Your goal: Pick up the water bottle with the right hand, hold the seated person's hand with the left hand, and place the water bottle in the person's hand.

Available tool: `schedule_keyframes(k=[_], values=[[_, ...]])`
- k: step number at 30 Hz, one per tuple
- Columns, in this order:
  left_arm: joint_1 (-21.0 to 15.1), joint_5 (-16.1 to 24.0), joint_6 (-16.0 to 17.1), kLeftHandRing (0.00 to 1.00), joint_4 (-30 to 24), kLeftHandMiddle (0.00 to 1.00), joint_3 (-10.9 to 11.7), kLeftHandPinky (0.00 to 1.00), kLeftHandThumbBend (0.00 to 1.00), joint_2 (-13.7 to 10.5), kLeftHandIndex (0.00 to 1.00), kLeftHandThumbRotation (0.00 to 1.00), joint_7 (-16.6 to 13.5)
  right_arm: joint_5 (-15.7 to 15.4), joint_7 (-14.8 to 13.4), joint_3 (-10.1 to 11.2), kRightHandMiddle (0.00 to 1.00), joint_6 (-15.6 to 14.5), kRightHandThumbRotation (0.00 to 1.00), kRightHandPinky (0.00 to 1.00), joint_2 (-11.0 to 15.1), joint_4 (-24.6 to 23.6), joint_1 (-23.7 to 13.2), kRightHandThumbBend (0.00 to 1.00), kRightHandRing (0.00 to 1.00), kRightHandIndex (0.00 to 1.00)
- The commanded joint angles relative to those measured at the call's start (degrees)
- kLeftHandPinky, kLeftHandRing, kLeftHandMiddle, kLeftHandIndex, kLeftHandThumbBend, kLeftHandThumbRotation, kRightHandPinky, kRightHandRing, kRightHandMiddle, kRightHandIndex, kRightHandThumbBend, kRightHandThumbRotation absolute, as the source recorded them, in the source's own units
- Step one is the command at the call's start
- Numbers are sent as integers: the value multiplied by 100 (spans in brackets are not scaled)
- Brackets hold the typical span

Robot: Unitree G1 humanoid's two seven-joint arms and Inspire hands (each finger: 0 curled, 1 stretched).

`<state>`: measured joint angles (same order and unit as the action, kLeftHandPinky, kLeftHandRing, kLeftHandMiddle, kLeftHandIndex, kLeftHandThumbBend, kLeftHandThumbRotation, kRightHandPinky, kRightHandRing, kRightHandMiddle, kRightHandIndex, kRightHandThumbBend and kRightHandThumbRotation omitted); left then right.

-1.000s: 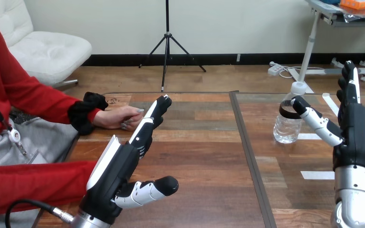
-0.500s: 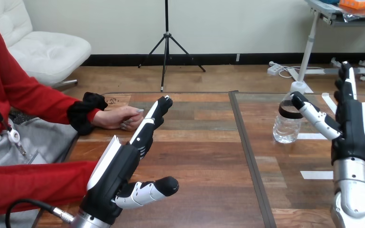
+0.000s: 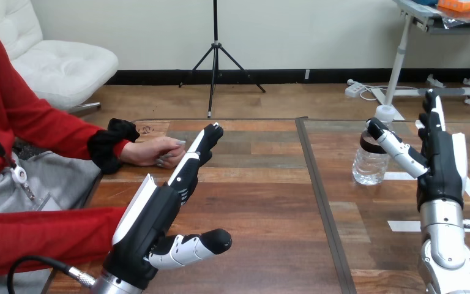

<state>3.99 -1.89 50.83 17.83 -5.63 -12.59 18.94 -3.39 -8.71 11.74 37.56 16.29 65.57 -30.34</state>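
Beside the water bottle [image 3: 367, 166], the right hand [image 3: 443, 168] spread wide, empty, thumb by its neck; left hand [image 3: 150, 217] likewise released.

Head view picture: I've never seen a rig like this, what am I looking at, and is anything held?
This is shot from a camera on a humanoid robot's head, looking down over a wooden table. The two black-and-white machine hands are its own. The left hand stretches straight fingers beside the seated person's hand at the table's left. The right hand stands open by a clear plastic water bottle. Nothing is held yet.
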Motion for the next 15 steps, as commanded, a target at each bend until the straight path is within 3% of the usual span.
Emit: schedule_keyframes(k=[1, 15], values=[[-220, -89, 75, 100, -273, 100, 68, 98, 100, -31, 100, 79, -3, -20, -8, -36, 100, -99, 51, 100, 178, 193, -658, 100, 100, 100], [-176, -175, 5, 100, -374, 100, 39, 100, 100, -28, 100, 76, 78, -84, 32, -114, 100, -604, 53, 100, 175, 481, -902, 100, 100, 100]])
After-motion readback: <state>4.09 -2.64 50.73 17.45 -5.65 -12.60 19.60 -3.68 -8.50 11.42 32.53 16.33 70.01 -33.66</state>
